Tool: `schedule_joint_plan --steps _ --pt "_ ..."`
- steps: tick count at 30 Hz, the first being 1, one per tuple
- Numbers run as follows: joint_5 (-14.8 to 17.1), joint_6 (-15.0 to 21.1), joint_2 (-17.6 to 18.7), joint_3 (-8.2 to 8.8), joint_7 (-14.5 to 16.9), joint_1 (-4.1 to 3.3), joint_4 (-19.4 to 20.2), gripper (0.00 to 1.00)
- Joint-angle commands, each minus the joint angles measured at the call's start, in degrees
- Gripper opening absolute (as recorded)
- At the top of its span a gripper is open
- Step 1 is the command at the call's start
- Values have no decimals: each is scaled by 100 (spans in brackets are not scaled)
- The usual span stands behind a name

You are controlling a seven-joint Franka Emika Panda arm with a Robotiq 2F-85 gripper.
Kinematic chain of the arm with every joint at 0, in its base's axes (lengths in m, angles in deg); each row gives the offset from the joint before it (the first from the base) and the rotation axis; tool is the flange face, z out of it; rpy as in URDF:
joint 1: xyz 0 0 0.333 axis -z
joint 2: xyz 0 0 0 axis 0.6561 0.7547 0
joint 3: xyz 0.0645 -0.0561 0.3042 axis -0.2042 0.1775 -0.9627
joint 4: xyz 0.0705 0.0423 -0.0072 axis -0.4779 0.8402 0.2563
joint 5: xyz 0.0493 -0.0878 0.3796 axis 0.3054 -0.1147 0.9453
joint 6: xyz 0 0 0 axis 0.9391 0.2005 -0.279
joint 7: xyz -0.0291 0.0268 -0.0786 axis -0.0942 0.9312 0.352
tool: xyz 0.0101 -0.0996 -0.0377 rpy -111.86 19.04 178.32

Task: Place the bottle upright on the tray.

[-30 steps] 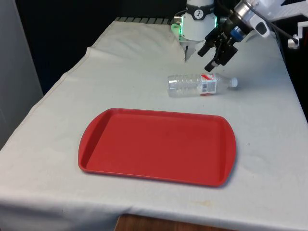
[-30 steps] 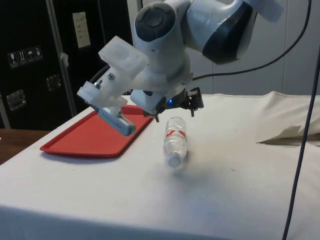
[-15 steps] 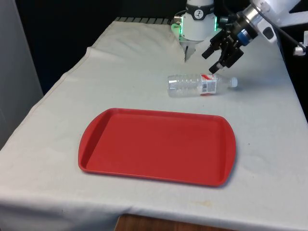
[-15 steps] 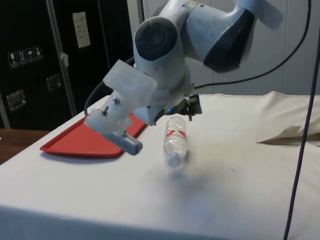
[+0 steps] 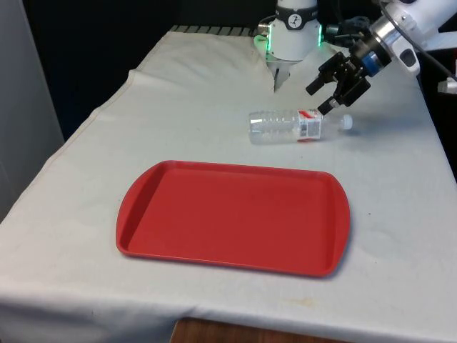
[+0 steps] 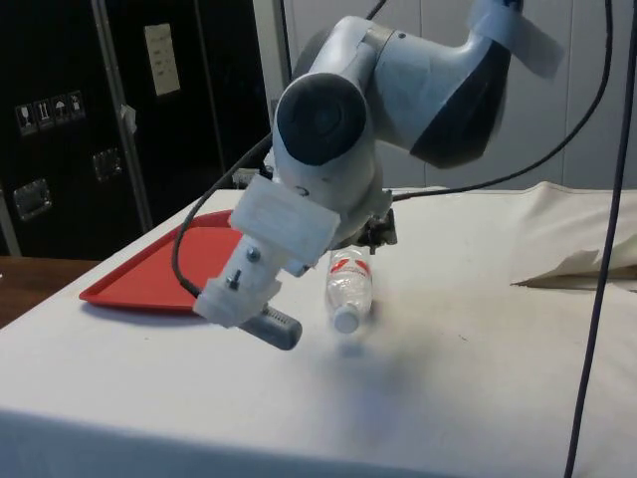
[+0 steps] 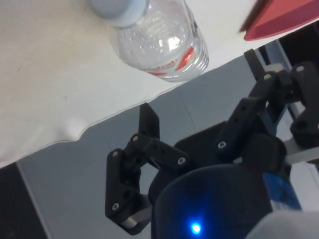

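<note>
A clear plastic bottle (image 5: 289, 125) with a red-and-white label lies on its side on the white cloth, its white cap (image 5: 346, 121) pointing to the front view's right. It rests beyond the red tray (image 5: 146, 196), off the tray's far right corner. My gripper (image 5: 319, 99) hangs open just above the bottle's neck end, tilted, with nothing between the fingers. The side view has the bottle (image 6: 349, 284) lying cap-forward beside the tray (image 6: 139, 289), with the gripper (image 6: 378, 235) close behind it. In the wrist view the bottle (image 7: 162, 42) lies beyond the spread fingers (image 7: 148, 121).
The robot's base (image 5: 289, 39) stands at the table's far end, with a raised fold of cloth (image 5: 275, 75) before it. The table's right edge (image 5: 439, 143) runs well clear of the bottle. Bare cloth spreads to the tray's left and right.
The arm has swung towards the front view's right and the gripper has tilted and dropped closer to the bottle's neck. The bottle and tray have not moved.
</note>
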Motion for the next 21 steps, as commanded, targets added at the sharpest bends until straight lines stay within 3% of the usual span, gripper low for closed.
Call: schedule_joint_plan --steps 1,5,6,7,11,21 --pt "-97 -80 57 -6 -120 -46 -29 100" --pt "-246 -195 189 -74 -327 -57 -69 100" --pt "-195 -143 160 -86 -264 -11 -34 100" --pt "-281 -218 223 -86 -367 -57 -74 100" --pt "-430 -309 378 -138 -561 -57 -115 100" --pt "-705 -264 665 -120 -859 -29 -160 100"
